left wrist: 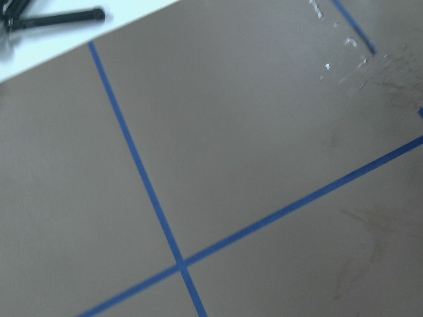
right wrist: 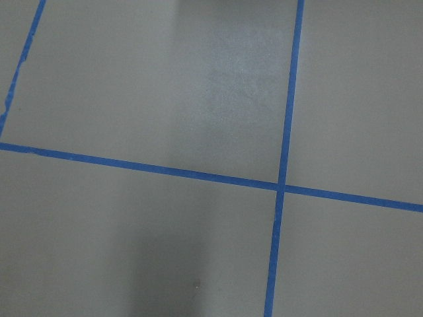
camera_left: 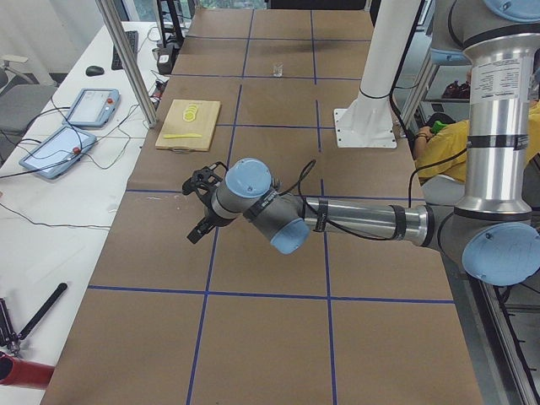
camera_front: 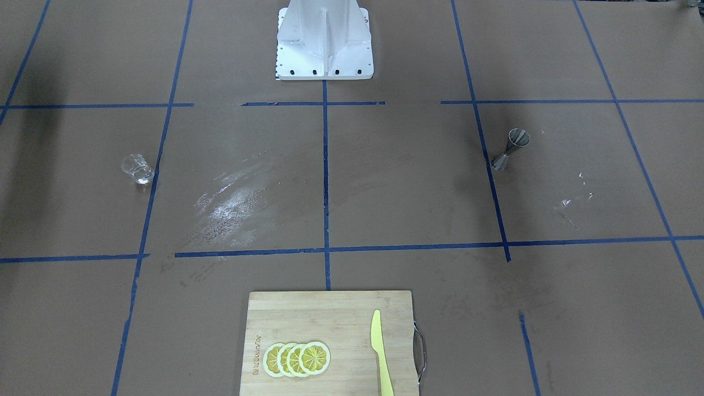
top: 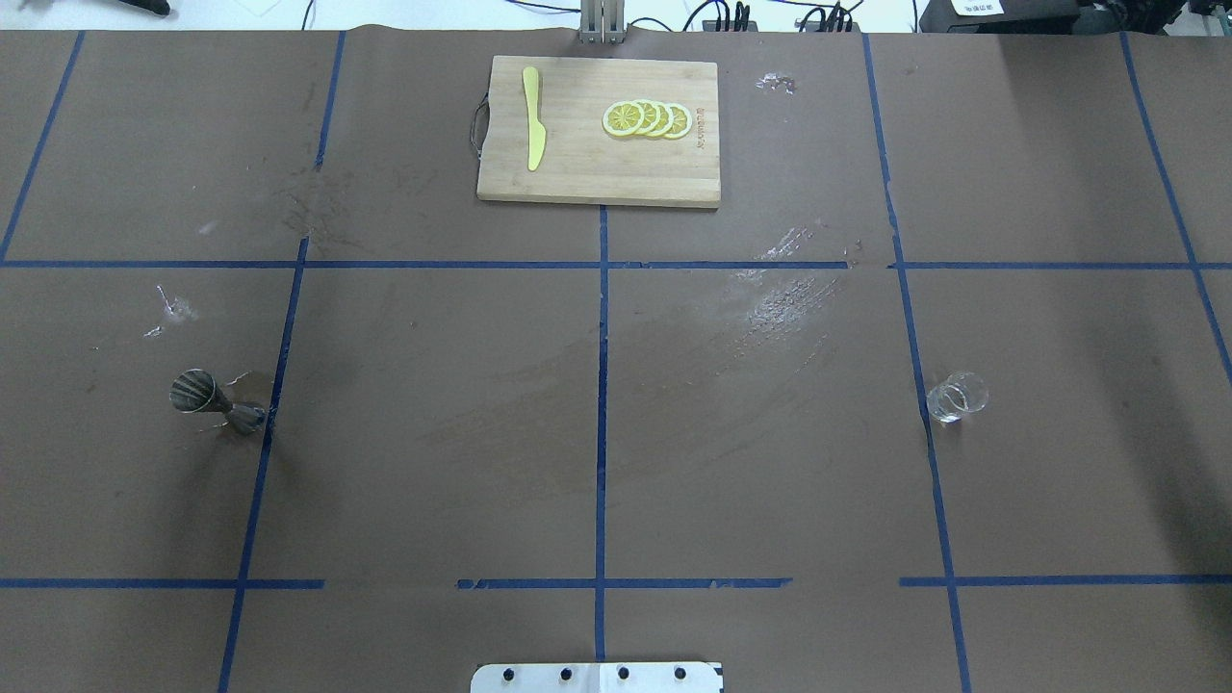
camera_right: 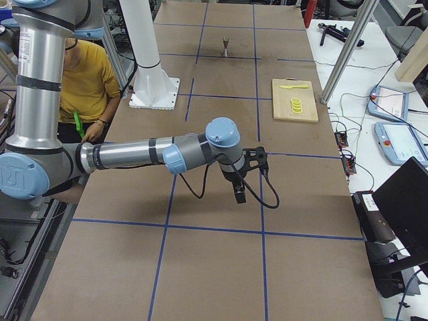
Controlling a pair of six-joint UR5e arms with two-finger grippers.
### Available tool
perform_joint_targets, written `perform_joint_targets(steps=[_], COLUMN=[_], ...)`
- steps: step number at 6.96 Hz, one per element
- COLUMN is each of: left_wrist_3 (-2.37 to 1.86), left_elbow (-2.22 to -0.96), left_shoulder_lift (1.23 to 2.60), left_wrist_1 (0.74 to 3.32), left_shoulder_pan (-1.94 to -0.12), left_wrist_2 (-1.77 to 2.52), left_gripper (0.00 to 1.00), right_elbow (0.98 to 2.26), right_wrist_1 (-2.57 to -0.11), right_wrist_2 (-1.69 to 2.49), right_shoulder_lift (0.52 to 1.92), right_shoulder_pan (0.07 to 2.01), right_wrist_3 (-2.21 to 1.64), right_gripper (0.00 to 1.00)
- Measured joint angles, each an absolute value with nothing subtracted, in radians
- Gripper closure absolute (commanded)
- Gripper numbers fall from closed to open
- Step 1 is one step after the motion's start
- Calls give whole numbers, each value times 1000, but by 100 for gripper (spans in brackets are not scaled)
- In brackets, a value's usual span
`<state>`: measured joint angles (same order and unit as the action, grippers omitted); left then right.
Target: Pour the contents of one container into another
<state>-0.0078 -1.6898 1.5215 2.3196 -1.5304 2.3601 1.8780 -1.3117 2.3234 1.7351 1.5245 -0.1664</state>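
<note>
The clear glass cup (camera_front: 136, 168) (top: 956, 397) stands upright on the brown paper on the robot's right side, small and far in the exterior left view (camera_left: 277, 70). The steel jigger (camera_front: 511, 148) (top: 217, 402) stands on the robot's left side beside a blue tape line, far off in the exterior right view (camera_right: 226, 46). Neither gripper is near either one. The left gripper (camera_left: 201, 211) hovers over the table's left end and the right gripper (camera_right: 245, 178) over its right end. Both show only in the side views, and both are open. The wrist views show mostly paper and tape.
A wooden cutting board (camera_front: 330, 324) (top: 577, 168) lies at the table's far middle edge with lemon slices (top: 647, 118) and a yellow knife (top: 532, 130). The robot's white pedestal (camera_front: 324, 41) stands between the arms. A person in yellow (camera_right: 90, 80) sits behind it.
</note>
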Motion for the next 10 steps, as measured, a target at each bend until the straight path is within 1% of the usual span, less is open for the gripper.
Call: perform_joint_targets(steps=[3,5,7,10], left_wrist_3=[-52,-225,-474,-670], left_elbow=[-1710,-1729,-1734,-1782], left_shoulder_lift=[1527,1528,1520,1498], left_wrist_1=[2460,2604,2816,2891], left_shoulder_pan=[-1518,-1448,-1310,-1043], left_wrist_2=[2360,2352,2260,1905], left_gripper=[0,0,0,0], right_elbow=[1875,1876,1877,1880], right_wrist_1=[-1228,-1199,-1194,-1193], right_wrist_2=[2348,2351,2352,2352], right_shoulder_lift=[1734,1738,1742,1747], right_shoulder_pan=[1524,1524,1524,1524], right_wrist_3=[-212,-218,-221,-225], right_gripper=[0,0,0,0])
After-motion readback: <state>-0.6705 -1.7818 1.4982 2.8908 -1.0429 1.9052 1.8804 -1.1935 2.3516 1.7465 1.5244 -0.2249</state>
